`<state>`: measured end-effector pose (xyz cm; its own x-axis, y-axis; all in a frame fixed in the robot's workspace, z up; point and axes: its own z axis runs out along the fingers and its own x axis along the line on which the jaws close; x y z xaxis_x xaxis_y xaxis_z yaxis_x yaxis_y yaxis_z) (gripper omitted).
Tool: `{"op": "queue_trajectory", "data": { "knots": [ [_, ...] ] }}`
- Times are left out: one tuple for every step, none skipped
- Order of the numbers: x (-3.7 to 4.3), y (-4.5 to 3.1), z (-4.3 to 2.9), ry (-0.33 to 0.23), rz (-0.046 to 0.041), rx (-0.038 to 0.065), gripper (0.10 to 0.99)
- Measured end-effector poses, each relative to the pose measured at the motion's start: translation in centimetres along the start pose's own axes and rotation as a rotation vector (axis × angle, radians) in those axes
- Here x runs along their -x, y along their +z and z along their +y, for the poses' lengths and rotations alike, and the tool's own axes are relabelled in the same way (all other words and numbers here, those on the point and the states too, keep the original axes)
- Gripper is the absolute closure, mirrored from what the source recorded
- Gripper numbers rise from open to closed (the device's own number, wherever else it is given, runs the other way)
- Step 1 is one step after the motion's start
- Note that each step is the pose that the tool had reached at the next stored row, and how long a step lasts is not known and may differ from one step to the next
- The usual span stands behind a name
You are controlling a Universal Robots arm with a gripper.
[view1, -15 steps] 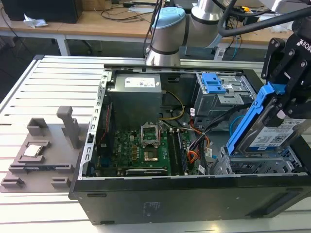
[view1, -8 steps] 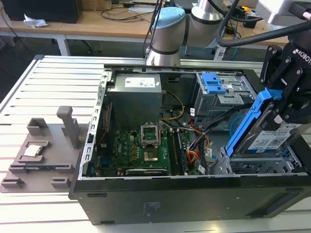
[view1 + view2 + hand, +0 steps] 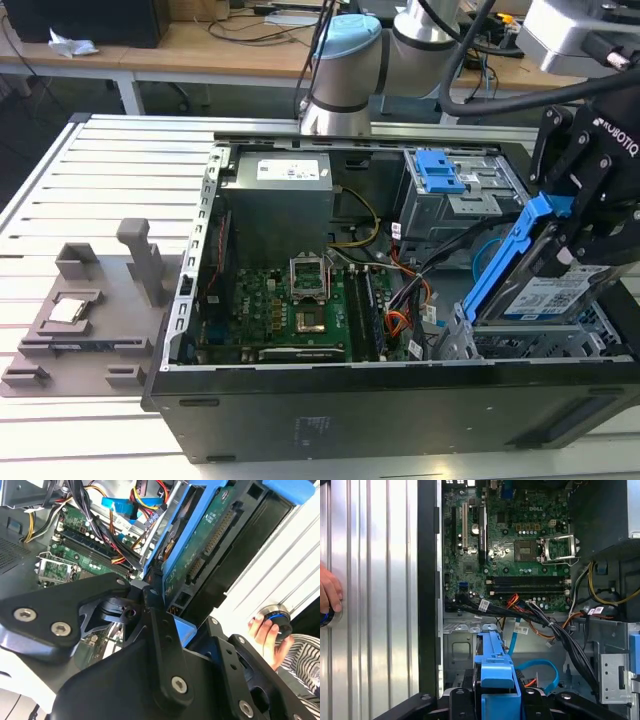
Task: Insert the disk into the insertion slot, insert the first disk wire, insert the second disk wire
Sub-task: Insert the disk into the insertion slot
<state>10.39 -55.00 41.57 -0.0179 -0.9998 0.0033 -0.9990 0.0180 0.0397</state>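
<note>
Clenched on the disk (image 3: 553, 296), the claw (image 3: 566, 252) holds it tilted at the exterior view's right. The disk's long blue-framed edge slants down toward the insertion slot (image 3: 505, 345) directly beneath, and its lower end looks to be at the slot's mouth, not yet seated flat.

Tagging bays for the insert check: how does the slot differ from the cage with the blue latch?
The slot is silver, low and nearer the camera, with the disk tilted over it. The latch cage is grey, taller and further back, topped by a blue latch. Both are sheet-metal bays at the exterior view's right.
</note>
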Motion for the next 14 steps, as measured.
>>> {"op": "queue_trajectory", "data": {
  "knots": [
    [0.01,0.25,-0.01,0.000,0.0001,0.000,0.718],
    [0.01,0.36,-0.01,0.000,0.0000,0.000,0.718],
    [0.01,0.47,-0.02,0.000,0.0000,0.000,0.718],
    [0.01,0.57,-0.02,0.000,0.0001,0.000,0.718],
    [0.01,0.63,-0.02,0.000,0.0001,0.000,0.718],
    [0.01,0.74,-0.03,0.000,-0.0002,0.000,0.718],
    [0.01,1.03,-0.04,0.000,0.0000,0.000,0.718],
    [0.01,1.36,-0.05,0.000,0.0000,0.000,0.718],
    [0.01,1.74,-0.07,0.000,-0.0001,0.000,0.718],
    [0.01,2.29,-0.09,0.000,0.0000,0.000,0.718],
    [0.01,2.49,-0.10,0.000,-0.0001,0.000,0.718],
    [0.01,2.67,-0.10,0.000,0.0000,0.000,0.718],
    [0.01,2.91,-0.11,0.000,0.0001,0.000,0.718],
    [0.01,3.04,-0.12,0.000,0.0000,0.000,0.718]
  ]
}}
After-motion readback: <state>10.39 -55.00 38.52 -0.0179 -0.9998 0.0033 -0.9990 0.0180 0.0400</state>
